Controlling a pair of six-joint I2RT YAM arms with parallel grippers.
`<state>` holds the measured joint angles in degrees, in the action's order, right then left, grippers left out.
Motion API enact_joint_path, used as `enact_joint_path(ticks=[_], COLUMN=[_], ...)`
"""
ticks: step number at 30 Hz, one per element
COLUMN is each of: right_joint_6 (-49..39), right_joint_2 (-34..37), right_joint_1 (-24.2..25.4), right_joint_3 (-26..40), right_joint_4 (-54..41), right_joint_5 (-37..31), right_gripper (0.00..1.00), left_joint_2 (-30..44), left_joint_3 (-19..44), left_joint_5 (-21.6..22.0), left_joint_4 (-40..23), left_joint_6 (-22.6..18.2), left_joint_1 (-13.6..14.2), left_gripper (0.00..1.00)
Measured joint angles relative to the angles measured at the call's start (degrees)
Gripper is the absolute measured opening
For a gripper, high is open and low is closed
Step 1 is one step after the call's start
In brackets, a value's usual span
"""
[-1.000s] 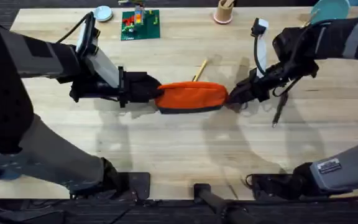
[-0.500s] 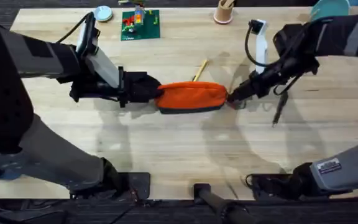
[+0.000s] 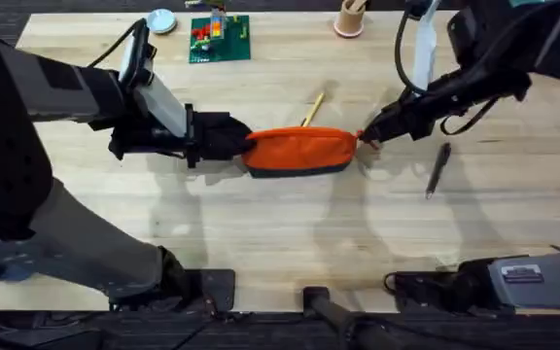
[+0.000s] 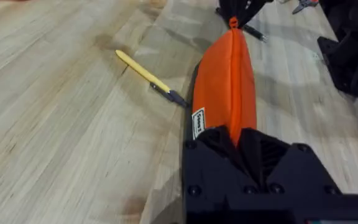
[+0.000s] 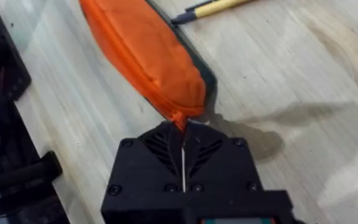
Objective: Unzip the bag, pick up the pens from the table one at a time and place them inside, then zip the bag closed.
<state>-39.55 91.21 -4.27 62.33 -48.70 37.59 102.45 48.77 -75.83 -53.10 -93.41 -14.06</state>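
Stretching between two black tools, a long oval orange fabric pouch point(image 3: 297, 152) with a dark base is seen lying across the middle of a pale planked wooden worktop point(image 3: 280, 253). One end of the pouch is clamped in the closed fingers of the left tool point(image 3: 243, 142), whose ribbed black pads point(image 4: 229, 140) are seen pressed around the fabric in the left wrist view. At the far end from that tool, the small orange tab of the pouch point(image 5: 178, 116) is pinched by the right tool point(image 3: 365, 138), its two fingers drawn together with only a thin seam between them in the right wrist view. The zipper seam is seen closed along the top of the pouch.

A thin yellow-tan pen with a dark tip point(image 3: 312, 109) is shown lying on the worktop just beyond the pouch, between the two tools, its dark tip nearly touching the pouch's side in the left wrist view point(image 4: 151, 79). An all-black pen point(image 3: 437, 169) is seen resting on the boards near the right tool, on the side away from the pouch. Farther back, well apart from both tools, a tan cup of wooden sticks point(image 3: 350, 17), a green board with coloured pieces point(image 3: 220, 37) and a small round pale lid point(image 3: 161, 20) are set along the worktop's far edge.
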Motion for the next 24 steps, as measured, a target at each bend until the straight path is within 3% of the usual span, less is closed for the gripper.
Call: enact_joint_path(ticks=[11, 14, 24], right_joint_6=[1.92, 3.27, 8.39], right_joint_2=[-6.77, -6.83, -6.83], right_joint_1=[-3.84, -8.04, -15.46], right_joint_3=[0.01, 0.20, 0.22], right_joint_4=[-0.82, -0.41, 4.77], right_joint_5=[-0.90, -1.21, -1.78], right_gripper=[0.031, 0.031, 0.031], left_joint_2=[0.00, 0.00, 0.00], left_joint_3=[0.00, 0.00, 0.00], left_joint_5=[0.02, 0.13, 0.17], left_joint_4=[-0.02, -0.02, 0.00], left_joint_6=[0.00, 0.00, 0.00], left_joint_1=[0.00, 0.00, 0.00], left_gripper=[0.043, 0.043, 0.043])
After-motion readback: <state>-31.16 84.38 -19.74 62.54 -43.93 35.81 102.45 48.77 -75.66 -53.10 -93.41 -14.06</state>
